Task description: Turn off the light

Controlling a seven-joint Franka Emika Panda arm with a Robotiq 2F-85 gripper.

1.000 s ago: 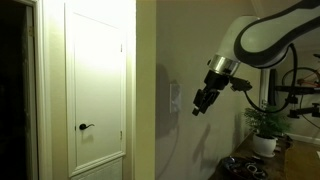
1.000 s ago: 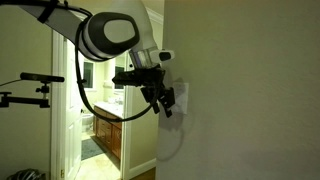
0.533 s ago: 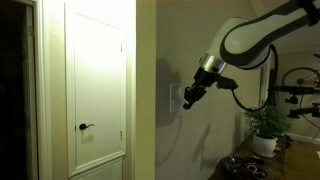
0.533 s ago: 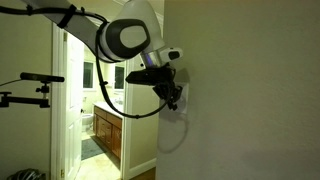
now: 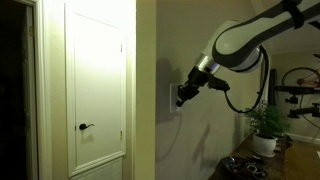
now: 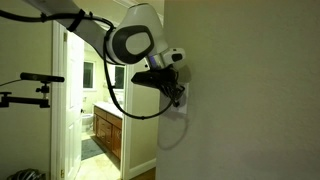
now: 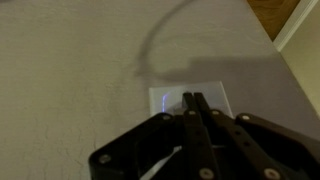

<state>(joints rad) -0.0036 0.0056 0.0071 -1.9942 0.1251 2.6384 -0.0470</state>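
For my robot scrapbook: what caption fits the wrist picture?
Shut black gripper pointing at the small white rectangular wall switch plate.

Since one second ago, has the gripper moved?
Yes. In an exterior view the gripper has moved left, away from the potted plant, toward the white door; the wrist view shows the switch just ahead.

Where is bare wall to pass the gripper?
Wrist view: bare wall left of and above the switch plate. Crowded at the plate, under the gripper, and toward the wall corner on the right.
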